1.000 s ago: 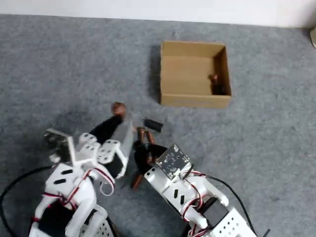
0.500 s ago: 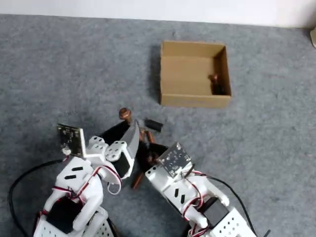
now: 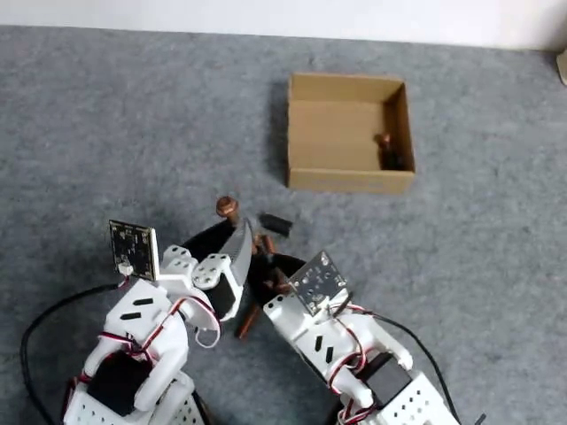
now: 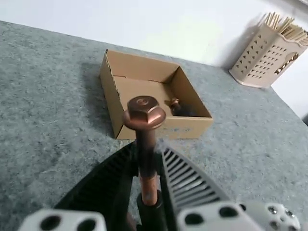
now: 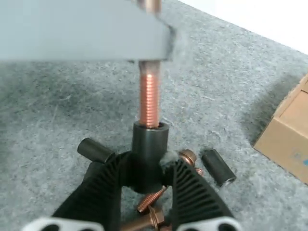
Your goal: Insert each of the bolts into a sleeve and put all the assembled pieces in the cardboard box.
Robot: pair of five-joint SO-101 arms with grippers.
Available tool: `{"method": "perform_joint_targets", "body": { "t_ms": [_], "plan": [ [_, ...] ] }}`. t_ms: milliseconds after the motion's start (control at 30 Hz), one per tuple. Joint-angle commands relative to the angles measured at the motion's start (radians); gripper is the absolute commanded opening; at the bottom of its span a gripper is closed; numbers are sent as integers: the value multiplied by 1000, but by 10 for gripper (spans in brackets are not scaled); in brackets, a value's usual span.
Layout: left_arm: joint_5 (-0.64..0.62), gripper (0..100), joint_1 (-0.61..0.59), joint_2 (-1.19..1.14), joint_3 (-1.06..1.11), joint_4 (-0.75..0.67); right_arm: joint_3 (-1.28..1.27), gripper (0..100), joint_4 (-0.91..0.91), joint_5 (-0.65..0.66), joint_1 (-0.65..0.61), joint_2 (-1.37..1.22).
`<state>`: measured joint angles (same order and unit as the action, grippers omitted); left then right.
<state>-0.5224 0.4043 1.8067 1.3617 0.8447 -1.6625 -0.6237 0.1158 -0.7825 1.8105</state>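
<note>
- Two hands meet low in the high view. The left hand pinches a copper-coloured hex-head bolt by its shank, head upward, and the right hand sits just beside it. The open brown cardboard box lies well beyond both hands on the grey carpeted surface, with one assembled piece inside. A loose black sleeve rests near the hands.
- Left wrist view: the fingers are pressed onto the bolt, which stands upright between them. The box is well ahead of this hand.
- Right wrist view: the right hand clamps a black cylindrical sleeve upright, and the bolt's threaded end sits in its mouth, directly above the hand. Loose copper bolts lie beneath it.
- Judgement: the insertion step is in hand and looks barely begun. Next, the bolt needs pushing straight down, in line with the sleeve, until the head seats. Then one hand must let go so the other can carry the piece to the box.
</note>
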Motion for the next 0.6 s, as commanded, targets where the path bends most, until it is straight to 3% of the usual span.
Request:
{"method": "perform_joint_targets", "body": {
  "t_ms": [0, 333, 567],
  "plan": [
    [3, 6, 15, 10, -5, -20, 8, 5, 31, -5, -16, 18],
    [5, 6, 76, 10, 5, -3, 62, 5, 27, -5, 15, 18],
    [43, 6, 200, 8, 74, -20, 68, 5, 27, -6, 84, 19]
  ]
}}
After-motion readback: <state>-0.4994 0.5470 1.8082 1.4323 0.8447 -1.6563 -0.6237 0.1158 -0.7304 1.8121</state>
